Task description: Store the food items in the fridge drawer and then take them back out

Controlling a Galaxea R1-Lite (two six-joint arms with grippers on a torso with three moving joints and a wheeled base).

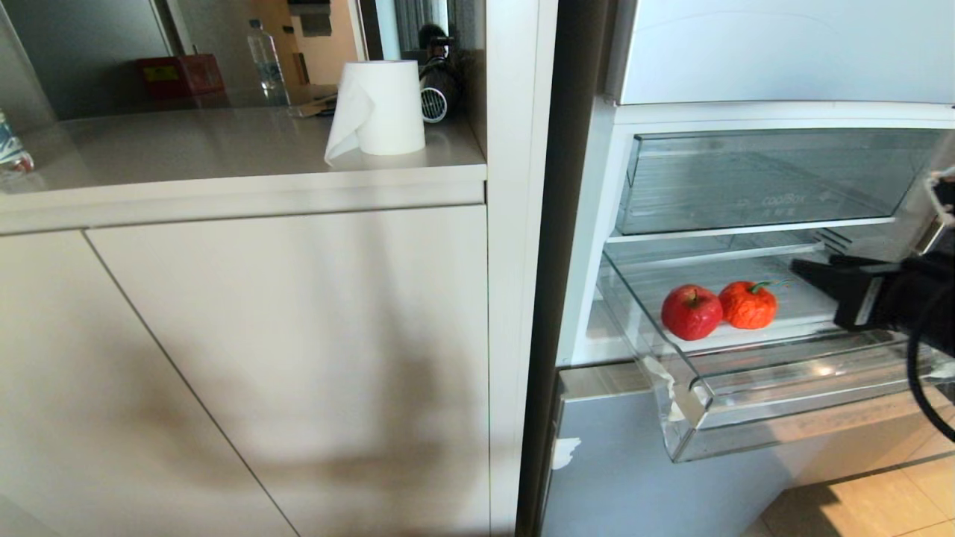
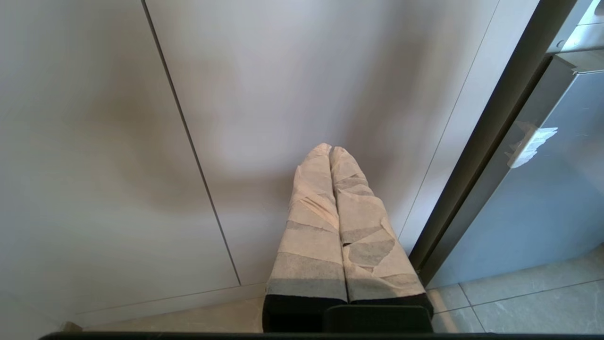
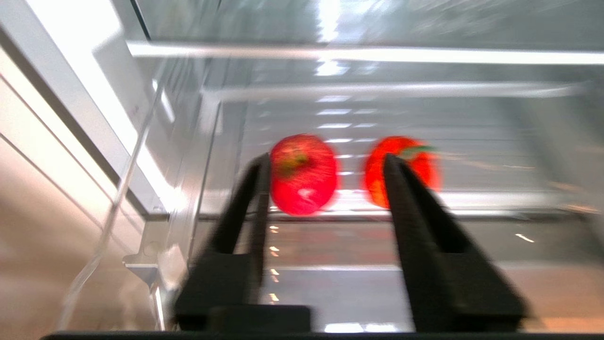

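**Two fruits in the open fridge drawer, right gripper empty beside them**

Two round fruits sit side by side on the ribbed floor of the fridge drawer [image 1: 675, 406], which I see pulled out from the fridge with its stepped front lip toward me. The red-orange, bumpy tomato-like fruit [image 1: 748, 304] with the short green stem lies on the robot's right; a smoother red apple-like fruit [image 1: 692, 312] lies on its left, and the two appear to touch in the head view. Both rest near the drawer's middle, back from the front lip.

From my station the right gripper [image 3: 325, 163] comes in from the right edge of the head view, level with the drawer and just beside the tomato-like fruit. Its wrist view is blurred, but the two black fingers [image 3: 250, 198] stand clearly apart with nothing between them; the fruits lie beyond the tips, apart from them.

Above the drawer sits a second clear drawer with a plain flat front [image 1: 761, 179], pushed in.

The left gripper [image 2: 331, 150] hangs low before the pale cabinet doors [image 1: 246, 358], its tape-wrapped fingers pressed together and holding nothing.

On the countertop [image 1: 186, 149] to the left of the fridge I note a roll of paper towel [image 1: 380, 108] and, further back, a water bottle [image 1: 265, 60].
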